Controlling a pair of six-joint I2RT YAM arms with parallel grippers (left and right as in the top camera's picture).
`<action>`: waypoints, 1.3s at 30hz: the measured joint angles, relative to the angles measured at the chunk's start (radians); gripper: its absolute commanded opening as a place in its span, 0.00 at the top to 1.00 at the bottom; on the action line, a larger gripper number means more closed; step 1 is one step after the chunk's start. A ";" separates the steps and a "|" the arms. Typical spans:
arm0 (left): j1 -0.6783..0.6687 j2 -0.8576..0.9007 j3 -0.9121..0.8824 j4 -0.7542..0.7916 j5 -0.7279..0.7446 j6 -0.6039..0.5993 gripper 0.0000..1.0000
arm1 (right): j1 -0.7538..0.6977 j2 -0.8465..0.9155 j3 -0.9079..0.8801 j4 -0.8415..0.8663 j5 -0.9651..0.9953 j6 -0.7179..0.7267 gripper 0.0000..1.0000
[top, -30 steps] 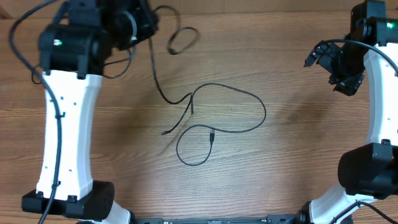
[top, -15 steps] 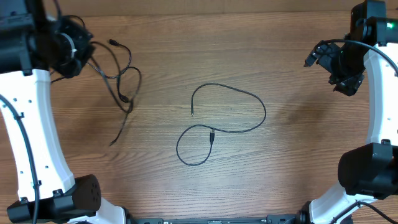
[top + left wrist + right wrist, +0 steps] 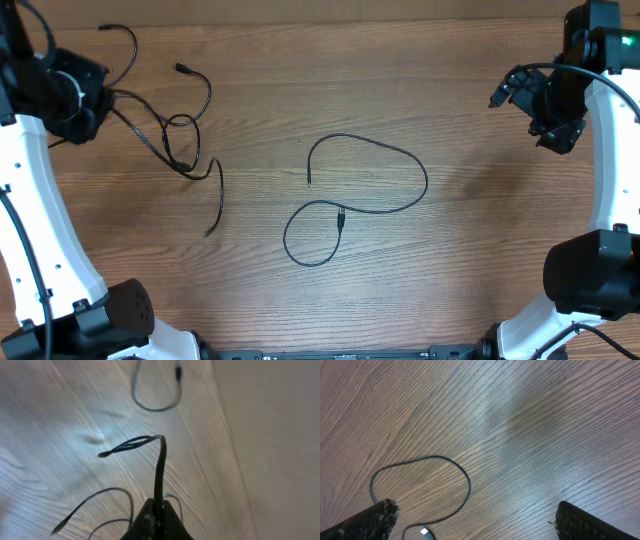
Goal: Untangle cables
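A loose cable bunch (image 3: 175,140) is spread over the upper-left desk (image 3: 470,260). Its strands are led into the left gripper (image 3: 78,97), jaws shut on it. One tail is trailed down at the bunch's lower right. A single cable (image 3: 400,155) is laid well apart at centre, in one big loop and one small. The right gripper (image 3: 548,118) is seen upper right, jaws wide, nothing held.

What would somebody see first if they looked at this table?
Probably the messy bunch of black cables at the far left of the wooden table, with the left gripper pinching one cord of it. Next, the single cable lying alone in big loose loops in the middle, while the right gripper hangs open off to the right.
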 measured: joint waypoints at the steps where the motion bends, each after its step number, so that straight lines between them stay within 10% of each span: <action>1: 0.011 0.000 -0.019 0.005 0.000 0.000 0.96 | 0.000 0.000 0.000 0.001 0.000 0.000 0.00; 23: 0.364 0.016 -0.370 0.367 -0.170 0.051 0.92 | 0.000 0.000 0.000 0.000 0.000 0.000 0.00; 27: 0.376 0.058 -0.370 0.387 -0.266 0.108 0.65 | 0.000 0.000 0.000 0.000 0.000 0.001 0.00; 39: 0.381 0.289 -0.380 0.281 -0.280 0.235 0.48 | 0.000 0.000 0.000 0.000 0.000 0.000 0.00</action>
